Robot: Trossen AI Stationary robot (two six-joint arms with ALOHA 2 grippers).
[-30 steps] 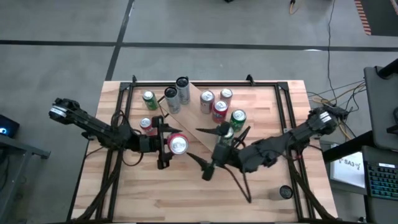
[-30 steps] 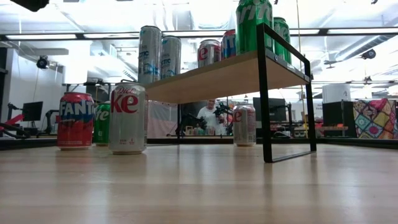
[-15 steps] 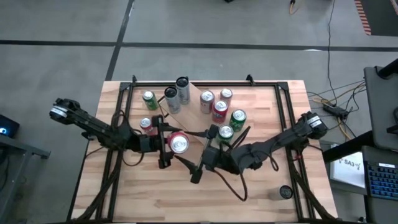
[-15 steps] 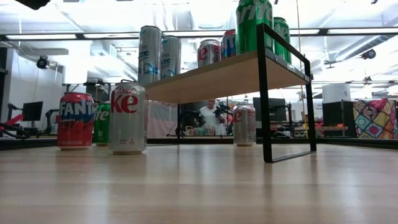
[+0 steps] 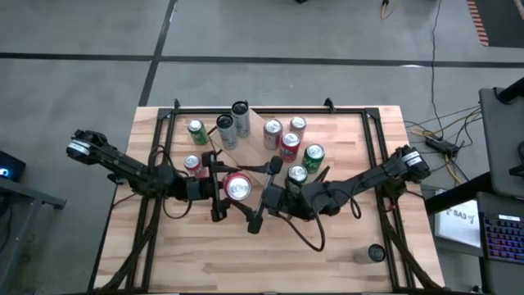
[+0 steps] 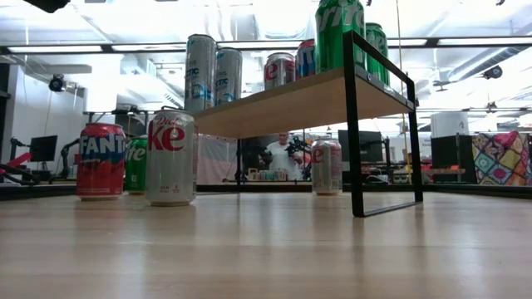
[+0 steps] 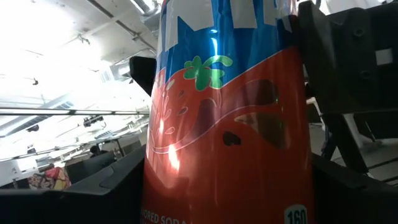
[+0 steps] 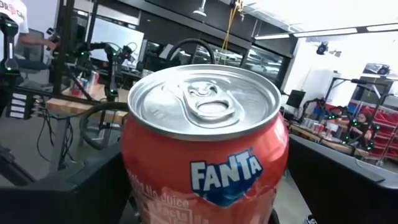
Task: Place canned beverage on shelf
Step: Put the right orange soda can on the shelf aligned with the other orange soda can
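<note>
Left gripper [image 5: 219, 188] clamps the can [image 5: 237, 188] upright for handoff; right gripper [image 5: 260, 201] alongside, jaws wide to take it.

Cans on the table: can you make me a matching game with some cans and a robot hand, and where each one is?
Things:
1. Fanta can
2. Diet Coke can
3. big green can
4. right gripper

Places or states:
A. on top of the shelf
B. open, right beside the Fanta can
C. held in the left gripper
D. standing on the table

Pairs: 1-C, 2-D, 3-A, 4-B
</note>
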